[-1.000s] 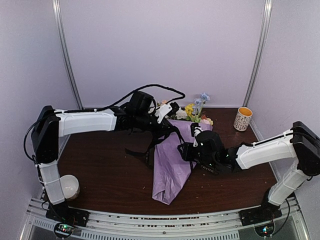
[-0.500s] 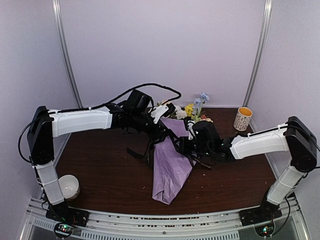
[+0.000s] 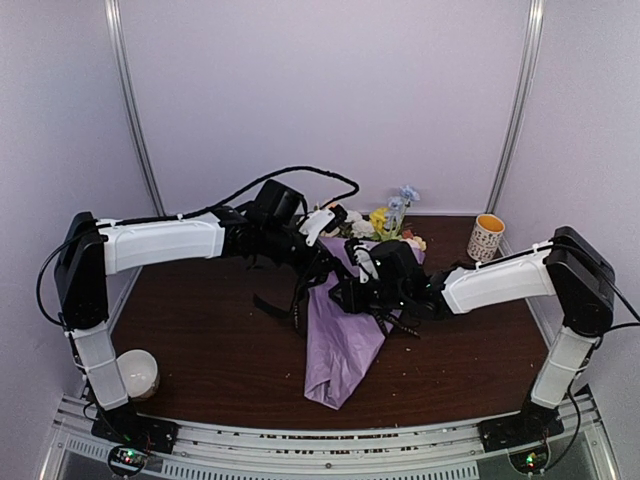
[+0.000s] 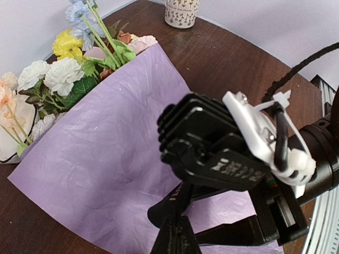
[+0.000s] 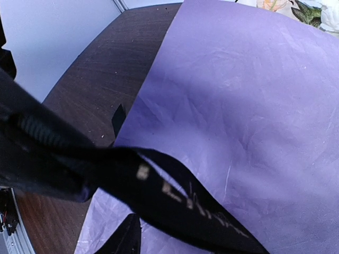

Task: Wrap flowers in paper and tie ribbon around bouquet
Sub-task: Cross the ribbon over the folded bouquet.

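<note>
The bouquet lies across the middle of the table, a lilac paper (image 3: 345, 335) cone with its flowers (image 3: 385, 220) at the far wide end. The same flowers (image 4: 66, 74) and paper (image 4: 100, 159) fill the left wrist view. My left gripper (image 3: 322, 268) (image 4: 177, 241) hovers over the cone's upper part, shut on the black ribbon (image 4: 183, 198), which rises from its tips. My right gripper (image 3: 347, 290) (image 5: 180, 246) is right beside it above the paper, jaws apart, and the lettered ribbon (image 5: 185, 203) crosses in front of them. A loose ribbon tail (image 3: 275, 305) hangs to the table on the left.
A patterned mug (image 3: 487, 238) (image 4: 181, 11) stands at the back right corner. A white bowl (image 3: 137, 372) sits at the near left by the left arm's base. The dark wooden table (image 3: 200, 340) is enclosed by pale walls.
My right gripper has moved left over the paper until it meets the left gripper, and its jaws have widened. The left arm has hardly moved.
</note>
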### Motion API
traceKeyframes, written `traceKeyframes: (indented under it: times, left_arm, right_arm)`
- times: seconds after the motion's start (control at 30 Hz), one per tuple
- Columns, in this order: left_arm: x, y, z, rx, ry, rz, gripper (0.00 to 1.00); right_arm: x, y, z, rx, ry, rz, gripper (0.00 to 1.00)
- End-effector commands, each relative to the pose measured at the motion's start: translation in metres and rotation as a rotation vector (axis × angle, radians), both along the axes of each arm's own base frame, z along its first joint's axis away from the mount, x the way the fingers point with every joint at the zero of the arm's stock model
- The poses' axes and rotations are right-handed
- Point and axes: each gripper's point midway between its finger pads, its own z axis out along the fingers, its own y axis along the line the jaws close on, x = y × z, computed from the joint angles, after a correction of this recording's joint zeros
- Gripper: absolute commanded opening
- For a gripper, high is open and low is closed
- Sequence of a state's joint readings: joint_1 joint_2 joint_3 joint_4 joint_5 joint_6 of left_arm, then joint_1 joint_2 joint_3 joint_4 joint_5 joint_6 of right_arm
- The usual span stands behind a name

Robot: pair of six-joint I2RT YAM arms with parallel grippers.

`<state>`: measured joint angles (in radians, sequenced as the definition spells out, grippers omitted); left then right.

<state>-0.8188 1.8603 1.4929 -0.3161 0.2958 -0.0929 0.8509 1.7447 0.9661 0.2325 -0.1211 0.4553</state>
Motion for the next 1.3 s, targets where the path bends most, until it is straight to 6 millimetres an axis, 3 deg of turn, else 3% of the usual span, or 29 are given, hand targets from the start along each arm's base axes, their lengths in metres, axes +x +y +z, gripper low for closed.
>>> traceKeyframes:
  times: [0.0,0.1,0.2,0.4,0.6,0.83,0.87,0.97,1.07,1.17,1.27]
  left_arm:
    - [0.007,-0.004,0.026,-0.059,-0.03,0.012,0.0]
    - [0.006,-0.004,0.026,-0.063,-0.029,0.007,0.0]
    - [0.008,-0.002,0.026,-0.06,-0.029,0.013,0.0]
    - [0.017,0.007,0.025,-0.063,-0.019,0.048,0.0]
    - [0.029,0.014,0.022,-0.063,-0.026,0.071,0.0]
    - [0.03,0.01,0.009,-0.055,-0.038,0.027,0.0]
    - [0.029,0.008,0.007,-0.053,-0.032,0.012,0.05]
    - [0.019,0.008,0.004,-0.031,-0.03,-0.055,0.42]
    - [0.009,0.02,0.007,-0.004,-0.043,-0.099,0.62]
    - [0.002,0.045,-0.001,0.06,-0.026,-0.123,0.72]
    - [0.001,0.075,-0.027,0.18,0.018,-0.13,0.7]
  right_arm:
    - [0.02,-0.003,0.006,-0.002,-0.045,-0.073,0.44]
    - [0.026,-0.004,0.004,-0.003,-0.036,-0.091,0.36]
    - [0.029,-0.005,0.001,-0.012,-0.022,-0.105,0.21]
    - [0.018,-0.013,0.001,-0.021,-0.009,-0.087,0.0]
    - [-0.018,-0.02,0.004,0.008,0.034,0.03,0.0]
    - [-0.074,-0.01,0.011,0.062,0.17,0.279,0.0]
    - [-0.075,-0.011,0.01,0.07,0.175,0.28,0.0]
    - [-0.071,-0.017,-0.002,0.036,0.212,0.24,0.0]
    - [-0.067,-0.017,-0.009,0.032,0.244,0.235,0.0]
    - [-0.07,-0.014,-0.004,0.063,0.255,0.261,0.0]
    - [-0.07,-0.015,0.002,0.073,0.252,0.272,0.0]
